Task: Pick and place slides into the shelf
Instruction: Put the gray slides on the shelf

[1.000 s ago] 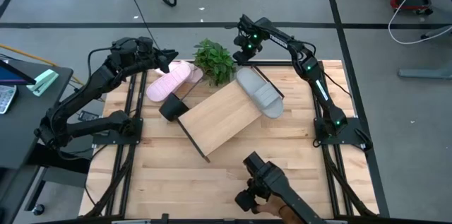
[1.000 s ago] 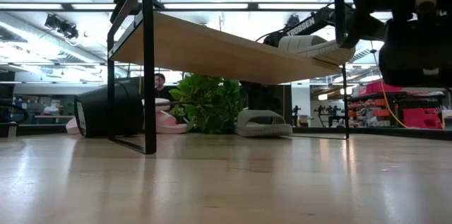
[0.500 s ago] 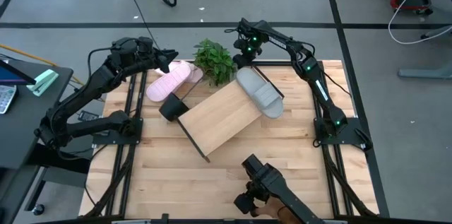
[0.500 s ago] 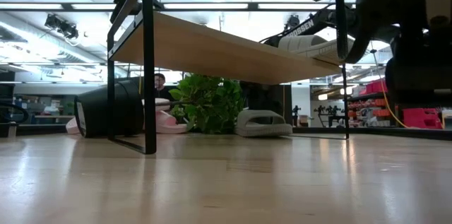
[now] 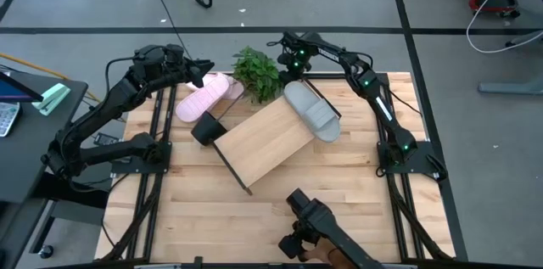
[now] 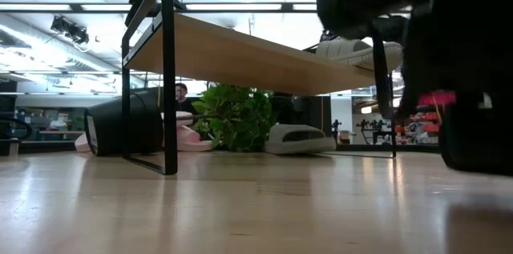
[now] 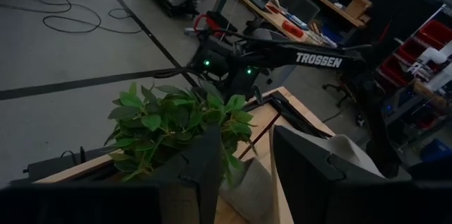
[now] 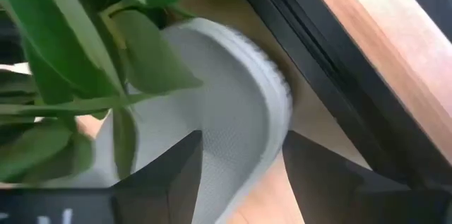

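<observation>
The shelf [image 5: 265,139] stood at an angle on the table [image 5: 356,201], its light wood board slanted on a black frame. One grey slide [image 5: 311,109] lay on the shelf's right end, partly overhanging the edge. In the low view a second grey slide [image 6: 298,138] rested on the table under the shelf, beside the plant [image 6: 236,116]. Two pink slides [image 5: 206,96] lay together on the table at the far left, just left of the plant [image 5: 257,73].

The right gripper [image 5: 291,57] was positioned at the far edge of the table, between the plant and the grey slide on the shelf. In the right wrist view its fingers [image 8: 169,181] stood apart, with the grey slide [image 8: 226,125] on the table directly ahead of them and not gripped.

The left gripper [image 5: 197,72] hung over the pink slides. Its fingers [image 7: 205,160] were spread apart and held nothing.

A black cylinder [image 5: 206,128] lay by the shelf's left end.
</observation>
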`<move>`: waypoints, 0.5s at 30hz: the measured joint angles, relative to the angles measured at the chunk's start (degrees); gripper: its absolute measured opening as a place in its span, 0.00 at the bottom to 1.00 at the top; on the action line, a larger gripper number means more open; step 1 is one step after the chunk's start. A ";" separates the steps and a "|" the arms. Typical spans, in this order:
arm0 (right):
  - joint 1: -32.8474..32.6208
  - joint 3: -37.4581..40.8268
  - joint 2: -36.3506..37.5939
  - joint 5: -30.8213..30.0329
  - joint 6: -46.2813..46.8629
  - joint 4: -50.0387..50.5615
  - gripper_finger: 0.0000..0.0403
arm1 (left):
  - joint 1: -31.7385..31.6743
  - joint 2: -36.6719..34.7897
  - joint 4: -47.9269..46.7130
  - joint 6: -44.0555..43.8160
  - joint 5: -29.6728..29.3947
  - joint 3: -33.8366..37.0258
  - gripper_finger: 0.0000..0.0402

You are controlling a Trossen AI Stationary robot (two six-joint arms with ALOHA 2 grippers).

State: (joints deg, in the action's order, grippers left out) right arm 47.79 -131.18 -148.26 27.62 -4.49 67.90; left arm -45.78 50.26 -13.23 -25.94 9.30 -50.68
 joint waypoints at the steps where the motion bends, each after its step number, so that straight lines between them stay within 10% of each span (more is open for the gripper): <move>1: 0.00 -0.10 -0.48 0.17 0.10 -0.08 0.50 | 0.00 0.00 -0.01 -0.34 0.02 0.00 0.34; 15: -0.11 -0.21 -1.28 -0.11 -0.03 -0.20 0.07 | 0.00 0.00 -0.22 -0.56 0.02 0.00 0.34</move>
State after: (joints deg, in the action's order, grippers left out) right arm 47.68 -131.38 -149.53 27.51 -4.52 67.70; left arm -45.78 50.26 -13.45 -26.50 9.32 -50.68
